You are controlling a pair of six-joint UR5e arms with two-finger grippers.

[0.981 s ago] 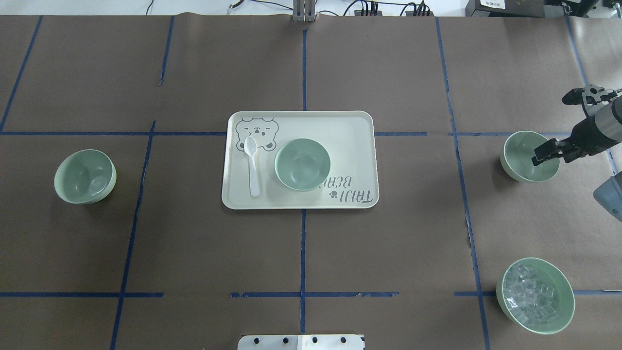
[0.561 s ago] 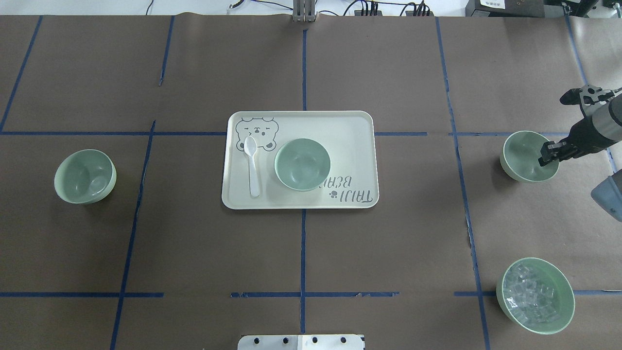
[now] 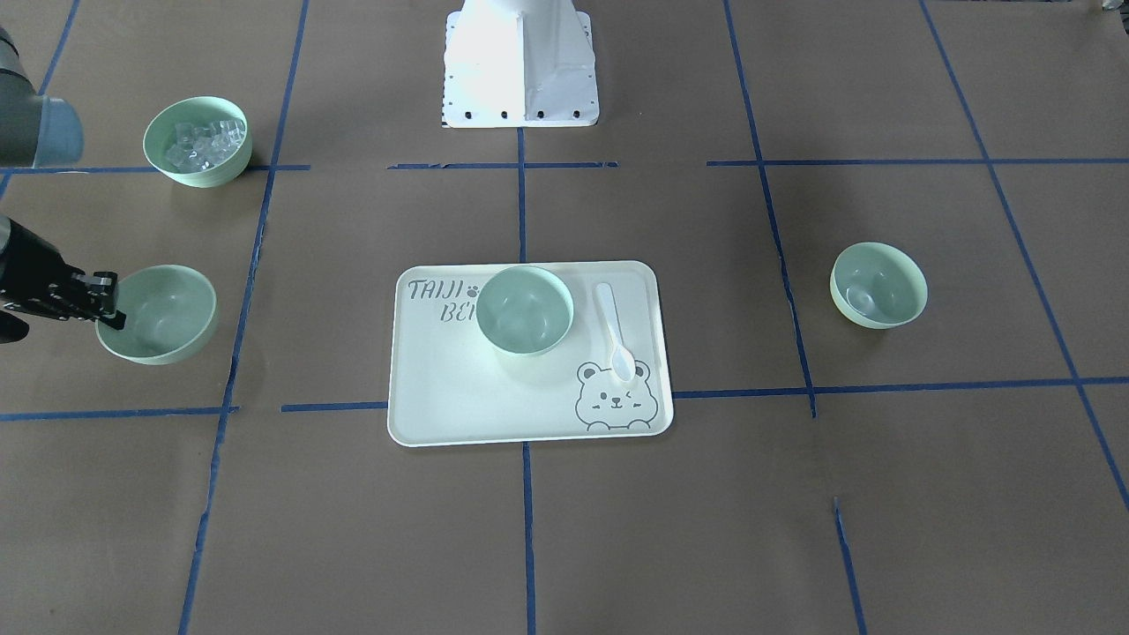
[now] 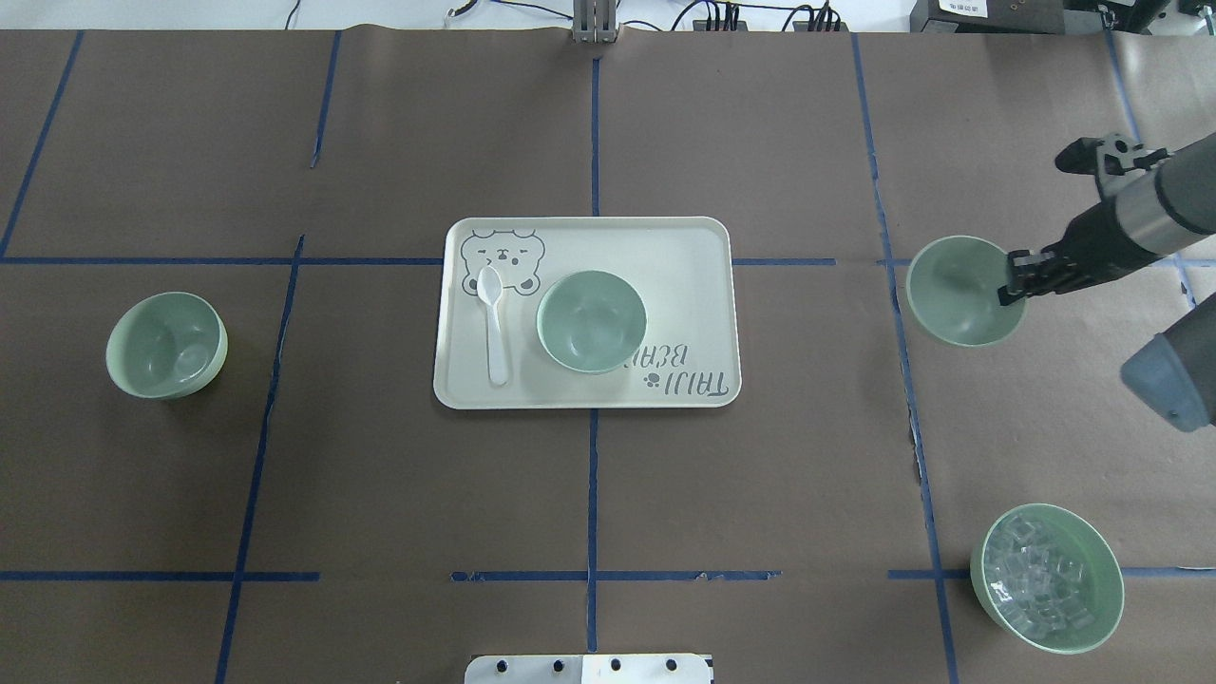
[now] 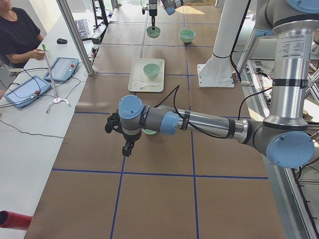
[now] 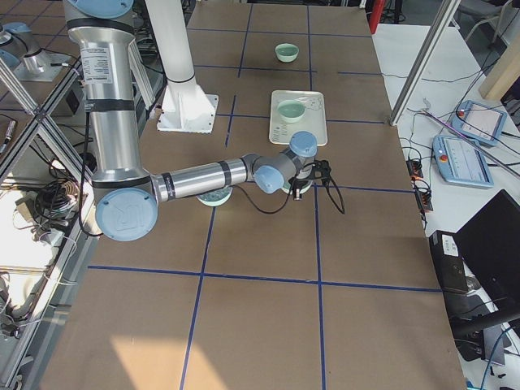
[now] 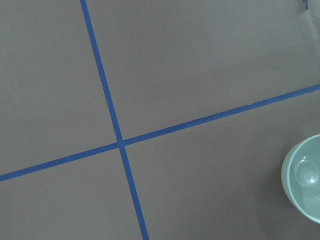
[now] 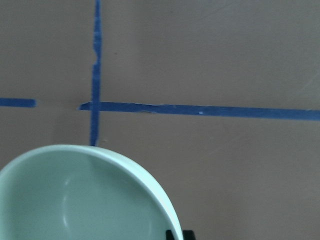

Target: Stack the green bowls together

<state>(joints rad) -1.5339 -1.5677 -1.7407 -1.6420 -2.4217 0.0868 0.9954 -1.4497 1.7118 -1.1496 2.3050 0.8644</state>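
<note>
- My right claw (image 4: 1009, 288) is clenched on the right-hand rim of one green bowl, the held bowl (image 4: 961, 290), one finger inside the wall and one outside.
- The held bowl sits at the right side of the table (image 4: 760, 494), open side up. It looks raised off the paper, but I can't confirm the gap.
- The target I'd pick is the tray bowl (image 4: 591, 321), upright on the cream tray (image 4: 684, 249), just right of the white spoon (image 4: 493, 328).
- Key relation: the tray bowl lies well to the left of my right claw and a touch nearer to me. It's almost a straight sideways run toward table centre.
- The bowls are round, so there's no long axis to line up. Only keeping the bowl level and centring rim over rim matters.
- The third one, the left bowl (image 4: 166, 344), is far out on the left side, well apart from the tray, so my left arm is the nearer one for it.
- My left claw (image 5: 128, 147) hangs over that area. Only the side view shows it, so I can't tell if it's spread or closed.
- The ice bowl (image 4: 1047, 578) at near right holds clear cubes and isn't part of the stack, so I'd skip it.
</note>
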